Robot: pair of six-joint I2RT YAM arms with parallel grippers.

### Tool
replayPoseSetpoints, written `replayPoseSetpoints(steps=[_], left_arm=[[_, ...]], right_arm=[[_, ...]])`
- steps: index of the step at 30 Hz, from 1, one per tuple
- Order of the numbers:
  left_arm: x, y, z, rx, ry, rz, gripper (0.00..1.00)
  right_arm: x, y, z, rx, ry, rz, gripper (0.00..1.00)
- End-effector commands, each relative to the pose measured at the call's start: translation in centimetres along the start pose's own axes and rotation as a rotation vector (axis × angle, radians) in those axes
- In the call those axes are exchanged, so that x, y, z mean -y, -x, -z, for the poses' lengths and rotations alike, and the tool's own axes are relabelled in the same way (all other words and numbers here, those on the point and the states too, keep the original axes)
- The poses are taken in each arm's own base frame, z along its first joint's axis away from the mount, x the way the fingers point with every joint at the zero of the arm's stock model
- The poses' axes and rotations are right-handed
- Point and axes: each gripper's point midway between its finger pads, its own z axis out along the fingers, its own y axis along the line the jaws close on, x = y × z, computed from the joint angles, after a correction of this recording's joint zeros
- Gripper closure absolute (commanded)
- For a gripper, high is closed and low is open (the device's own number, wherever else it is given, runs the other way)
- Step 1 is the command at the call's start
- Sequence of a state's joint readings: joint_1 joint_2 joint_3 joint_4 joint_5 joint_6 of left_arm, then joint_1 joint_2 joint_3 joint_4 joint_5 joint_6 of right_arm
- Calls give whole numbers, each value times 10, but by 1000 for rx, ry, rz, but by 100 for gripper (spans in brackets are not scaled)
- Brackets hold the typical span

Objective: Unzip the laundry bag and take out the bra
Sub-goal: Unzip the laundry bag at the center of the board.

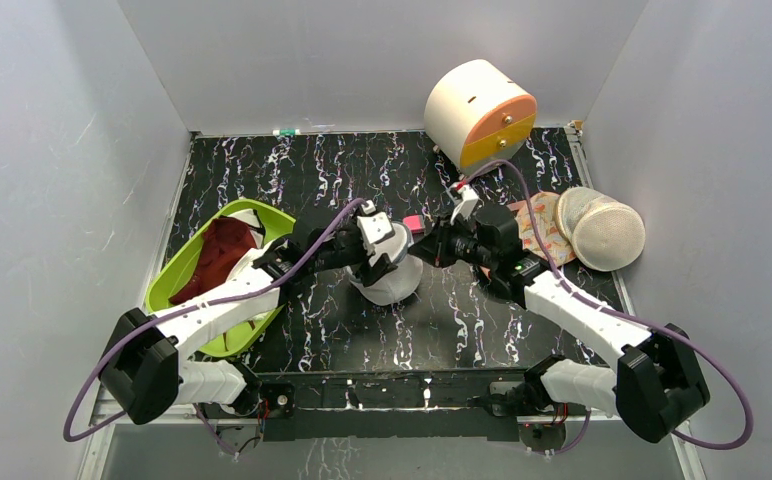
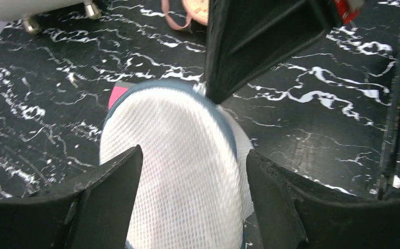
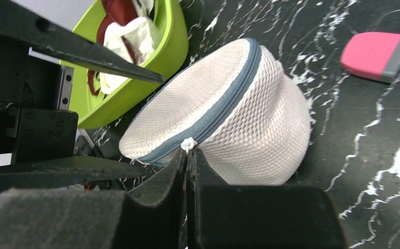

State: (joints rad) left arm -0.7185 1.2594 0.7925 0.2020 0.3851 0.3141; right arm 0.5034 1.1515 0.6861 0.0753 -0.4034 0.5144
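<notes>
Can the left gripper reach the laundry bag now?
Likely yes: the left gripper is open with the laundry bag between its fingers; the right gripper, shut on the zip pull, leaves that side free.

Black table (image 1: 362,330) with white squiggly lines. White net bag (image 3: 224,114) with a blue-grey zip band and a small white pull (image 3: 188,143). Bright green tub (image 1: 177,268) with dark red cloth (image 1: 220,250) and white cloth (image 3: 130,36). Pink block (image 3: 369,54) with a grey end. White drum (image 1: 462,100) with an orange face. Orange flowery cloth (image 1: 540,235). Other bag (image 1: 607,235), white net too. Purple cables (image 1: 337,215). White and black arms (image 1: 212,312). Grey walls (image 1: 52,150).
</notes>
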Motion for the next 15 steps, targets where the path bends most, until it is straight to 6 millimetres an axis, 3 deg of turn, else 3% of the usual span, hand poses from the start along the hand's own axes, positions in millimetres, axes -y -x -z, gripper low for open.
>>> replayPoseSetpoints(steps=[1,7,15], left_arm=[[19,39,6,95,-85,-25,27],[21,37,4,73,-78,-38,28],[2,33,10,47,42,-90,51]], right_arm=[[-41,13,-2,31,121,94,100],[-57,5,-8,26,154,90,100],[-53,10,-6,49,107,89,100]])
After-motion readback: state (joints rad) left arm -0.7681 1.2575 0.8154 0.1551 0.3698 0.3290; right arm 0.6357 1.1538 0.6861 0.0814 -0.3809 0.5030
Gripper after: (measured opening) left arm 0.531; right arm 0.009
